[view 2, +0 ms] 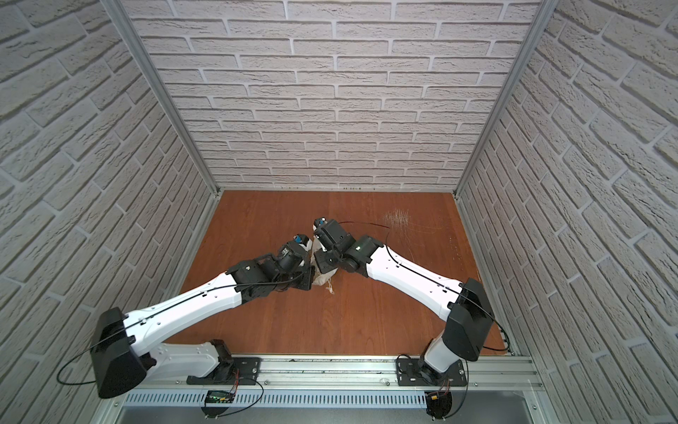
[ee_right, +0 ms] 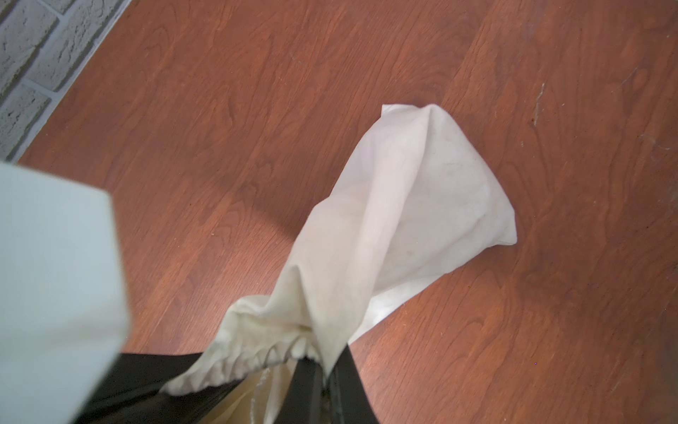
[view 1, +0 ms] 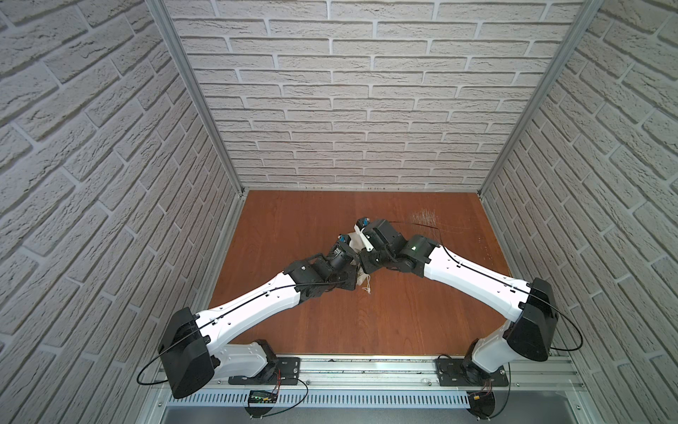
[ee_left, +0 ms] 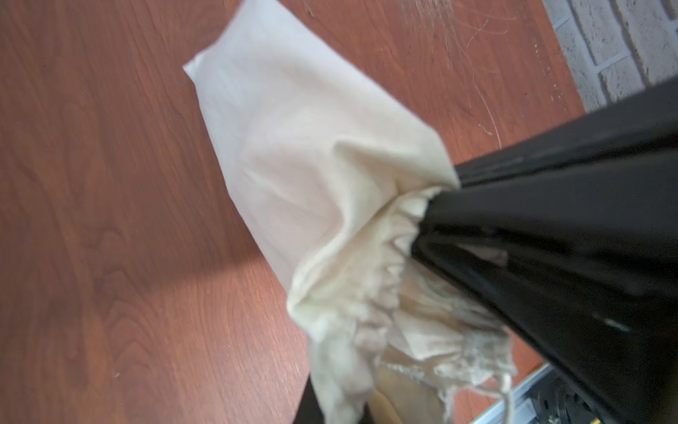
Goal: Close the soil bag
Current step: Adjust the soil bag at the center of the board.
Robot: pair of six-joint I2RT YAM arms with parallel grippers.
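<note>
**Both hands clamped on the bag's neck**

The bag (view 1: 355, 240) sits mid-bench (view 1: 367, 323), wedged between the two wrists in both top views. Its neck is raised and its body slopes down toward the wood. The right hand (ee_right: 330, 370) is closed tight, with a fold of cloth just below the ruffled mouth pinched between its fingers. The left hand (ee_left: 341, 411) is also closed, and the gathered edge of the mouth runs in between its fingers. The mouth is bunched into ruffles but gapes a little between the two grips. The knotted cord (view 1: 367, 288) dangles loose in the air on the near side of the bag.
</note>
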